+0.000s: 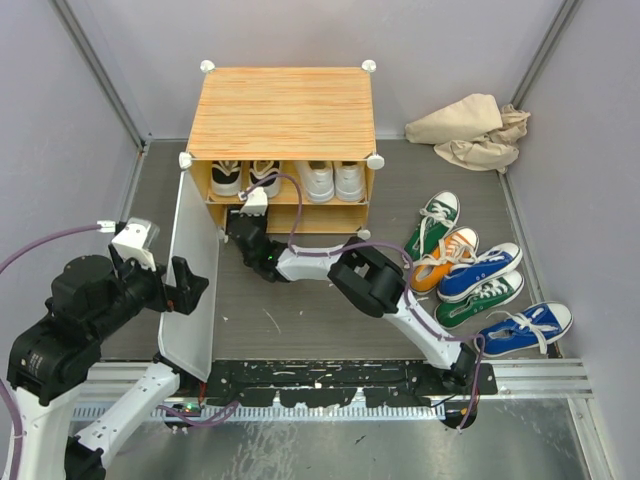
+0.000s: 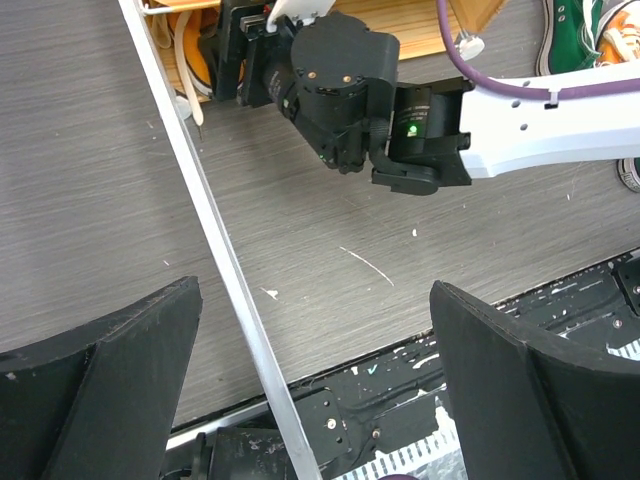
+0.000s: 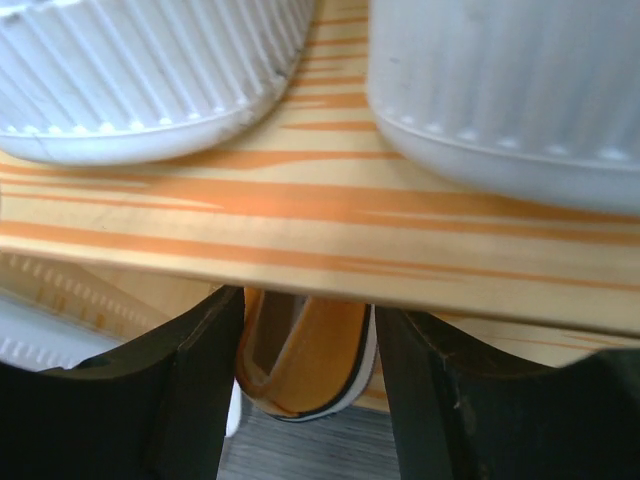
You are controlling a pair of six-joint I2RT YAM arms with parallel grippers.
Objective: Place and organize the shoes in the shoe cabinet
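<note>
White sneakers (image 1: 333, 181) inside shoe cabinet (image 1: 283, 110)

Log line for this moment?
left pincer: open around door edge | right pincer: shut on orange shoe at lower shelf | upper shelf: black-and-white pair, white pair

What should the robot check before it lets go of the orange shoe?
1. Door open: ok. The door stands swung out, its edge between the open fingers of the left gripper.
2. Shoe held: ok. The right gripper pinches the orange shoe on both sides.
3. Shoe low enough: ok. It sits lower than the shelf board.
4. Shoe resting on the bottom shelf: cannot tell, that part is hidden.
5. Room beside it down there: cannot tell.
6. Top shelf tidy: ok. The white shoes and the black-and-white shoes sit side by side.
</note>
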